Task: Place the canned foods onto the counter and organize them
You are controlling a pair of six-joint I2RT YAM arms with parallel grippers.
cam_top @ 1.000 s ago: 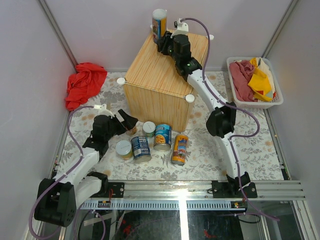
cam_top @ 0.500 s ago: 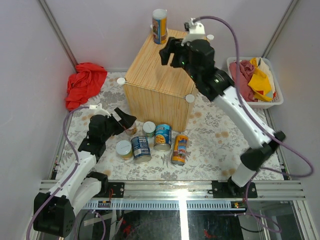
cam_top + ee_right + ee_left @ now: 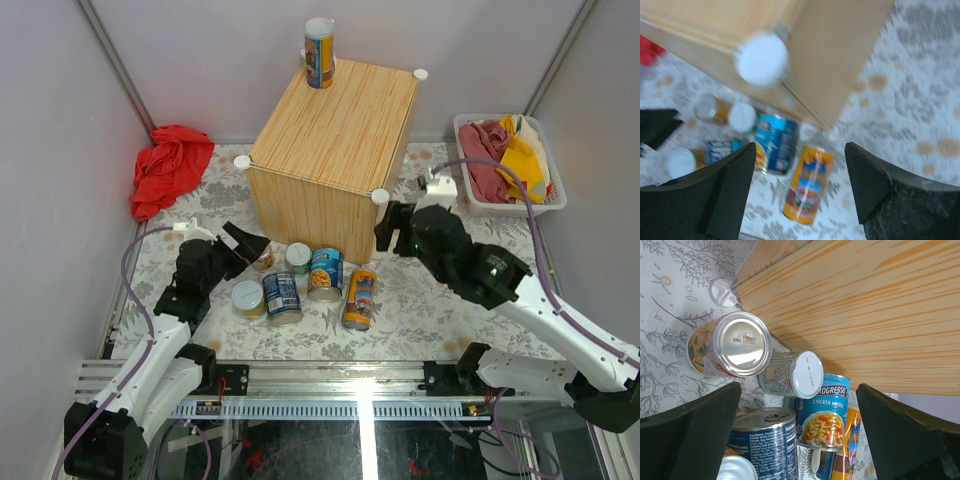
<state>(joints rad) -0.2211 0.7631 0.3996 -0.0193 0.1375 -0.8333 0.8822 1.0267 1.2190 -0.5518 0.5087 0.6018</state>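
Observation:
One tall orange-blue can [image 3: 319,52] stands upright on the back left corner of the wooden counter [image 3: 335,130]. Several cans lie or stand on the cloth in front of it: an orange can [image 3: 359,298] on its side, a blue soup can [image 3: 325,274], a dark blue can [image 3: 283,297], a silver-lidded short can [image 3: 248,298] and a green short can [image 3: 297,258]. My left gripper [image 3: 245,240] hangs open just left of them, the soup can [image 3: 827,410] ahead between its fingers. My right gripper [image 3: 392,228] is open, empty, above the orange can [image 3: 805,190] by the counter's front right corner.
A red cloth [image 3: 170,165] lies at the back left. A white basket [image 3: 553,205] full of cloths stands at the back right. Grey walls close in both sides. A white cap [image 3: 761,59] marks the counter's near corner. The right wrist view is blurred.
My right arm has left the tall can standing on the counter, opened its jaws, and swung down and forward to the counter's front right corner. The left arm has barely shifted.

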